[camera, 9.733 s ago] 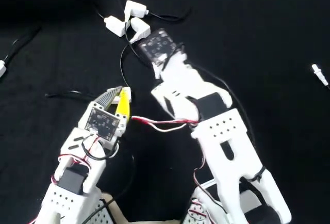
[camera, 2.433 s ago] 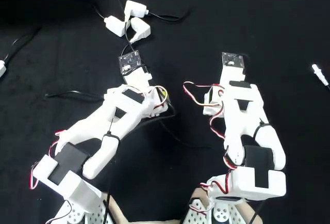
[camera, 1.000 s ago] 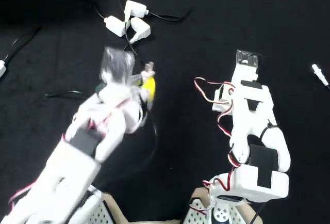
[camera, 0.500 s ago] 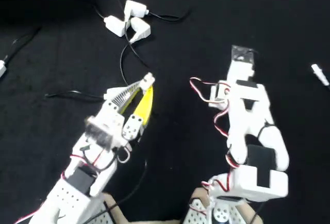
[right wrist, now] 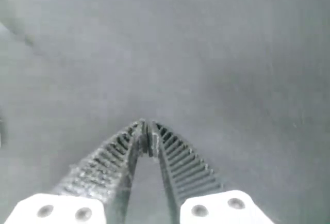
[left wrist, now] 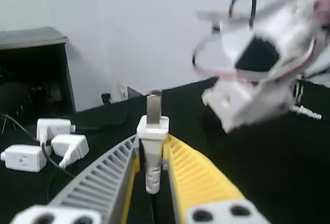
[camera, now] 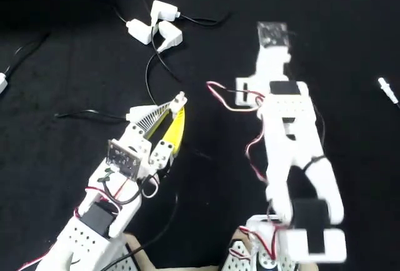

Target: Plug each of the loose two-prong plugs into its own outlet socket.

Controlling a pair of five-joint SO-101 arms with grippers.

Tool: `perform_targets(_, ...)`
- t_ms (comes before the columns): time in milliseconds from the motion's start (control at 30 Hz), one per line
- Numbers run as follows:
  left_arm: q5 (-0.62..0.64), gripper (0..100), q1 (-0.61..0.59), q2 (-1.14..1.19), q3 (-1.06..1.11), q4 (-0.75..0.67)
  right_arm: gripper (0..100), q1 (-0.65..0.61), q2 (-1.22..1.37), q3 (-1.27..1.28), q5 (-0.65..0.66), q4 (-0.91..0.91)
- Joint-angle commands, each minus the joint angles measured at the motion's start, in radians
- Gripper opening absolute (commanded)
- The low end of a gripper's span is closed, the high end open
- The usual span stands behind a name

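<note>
- Far side of the black table (camera: 69, 59), left of centre: white outlet blocks (camera: 164, 11) lie clustered together, black cords running off them.
- Nearer, well apart from the cluster: the left gripper (camera: 177, 105) has its grey and yellow fingers clamped on a white two-prong plug (camera: 180, 99). In the left wrist view the plug's prongs point up.
- Right of centre: the right gripper (right wrist: 148, 131) has its fingers pressed together with nothing between them, over bare black cloth.
- Right edge: a small white piece (camera: 387, 90), possibly another plug; too small to tell.
</note>
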Motion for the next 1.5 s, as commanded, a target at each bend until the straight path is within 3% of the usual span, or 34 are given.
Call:
perform_targets(0, 0.002, 3, 0.012, -0.015, 0.019, 0.003, 1.2, -0.117, -0.137, -0.120, -0.003, 0.087)
perform_targets(267, 0.002, 3, 0.012, -0.009, 0.019, 0.011, 1.2, -0.437, -0.278, -0.134, -0.003, 0.095)
perform_targets(567, 0.000, 3, 0.012, -0.009, 0.019, 0.043, 1.2, -0.457, -0.378, -0.143, 0.060, 0.106)
perform_targets(867, 0.002, 3, 0.012, -0.011, 0.019, 0.041, 1.2, -0.572, -0.432, -0.226, 0.081, 0.304)
perform_targets(1067, 0.002, 3, 0.012, -0.012, 0.019, 0.046, 1.2, -0.526, -0.400, -0.166, 0.117, 0.316)
perform_targets(1267, 0.002, 3, 0.013, -0.020, 0.019, 0.044, 1.2, -0.437, -0.277, -0.077, 0.117, 0.173)
perform_targets(1467, 0.002, 3, 0.012, -0.020, 0.019, 0.040, 1.2, -0.374, -0.205, -0.087, 0.117, 0.157)
